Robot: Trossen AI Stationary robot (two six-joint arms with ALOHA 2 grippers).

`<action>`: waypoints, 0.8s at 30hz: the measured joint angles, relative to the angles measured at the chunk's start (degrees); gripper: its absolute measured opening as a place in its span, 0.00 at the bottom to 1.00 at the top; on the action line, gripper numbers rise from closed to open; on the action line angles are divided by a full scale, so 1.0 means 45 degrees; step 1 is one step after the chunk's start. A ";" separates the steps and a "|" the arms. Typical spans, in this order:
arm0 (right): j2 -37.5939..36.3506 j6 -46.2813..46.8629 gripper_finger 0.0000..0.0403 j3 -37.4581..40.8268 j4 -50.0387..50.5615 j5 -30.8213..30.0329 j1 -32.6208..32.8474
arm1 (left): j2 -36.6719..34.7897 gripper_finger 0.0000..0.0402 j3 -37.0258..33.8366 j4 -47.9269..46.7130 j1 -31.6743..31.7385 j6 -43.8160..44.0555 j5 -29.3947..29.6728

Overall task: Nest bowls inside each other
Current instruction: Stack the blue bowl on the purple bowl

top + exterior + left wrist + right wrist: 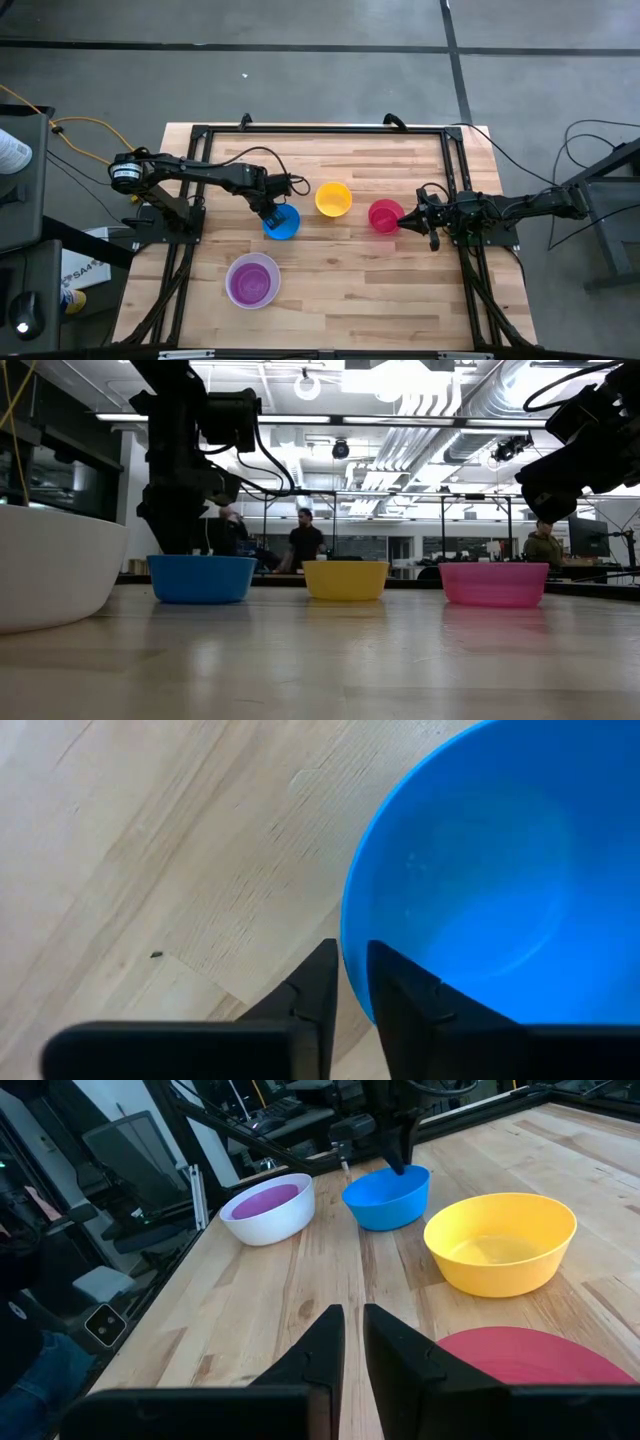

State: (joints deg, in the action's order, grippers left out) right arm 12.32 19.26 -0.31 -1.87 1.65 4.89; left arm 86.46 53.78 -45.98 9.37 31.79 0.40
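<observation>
Left wrist view showed the left tool (354,982) clenched on the blue bowl's (500,870) rim; the right tool (353,1342), fingers nearly together, held nothing beside the pink-red bowl (540,1355).

1. The left arm reaches from the left edge of the tabletop toward its middle, bent at the elbow, with its wrist turned downward.
2. The left tool (273,214) points down at the rim of the small round blue plastic bowl (284,224); its two dark fingers (318,982) stand close together, one on each side of the bowl's wall.
3. The right arm stretches in low from the right edge, nearly level with the tabletop.
4. The right tool (412,217) sits just beside the small round pink-red plastic bowl (384,216), its fingers (322,1342) nearly together and holding nothing.
</observation>
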 joint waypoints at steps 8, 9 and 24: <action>0.0000 -0.0002 0.09 0.0003 0.0000 0.0000 0.0000 | 0.0000 0.05 0.0000 0.0005 0.0000 0.0005 -0.0268; 0.0000 -0.0002 0.09 0.0000 0.0000 0.0000 0.0000 | 0.0000 0.04 0.0000 0.0005 0.0000 0.0005 -0.0338; 0.0000 0.0002 0.09 0.0002 0.0000 0.0005 0.0000 | -0.0010 0.01 0.0019 0.0198 -0.0005 -0.0433 -0.0068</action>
State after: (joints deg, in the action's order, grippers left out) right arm 12.32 19.26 -0.30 -1.87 1.67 4.89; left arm 86.41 53.87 -45.09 9.34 29.84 0.10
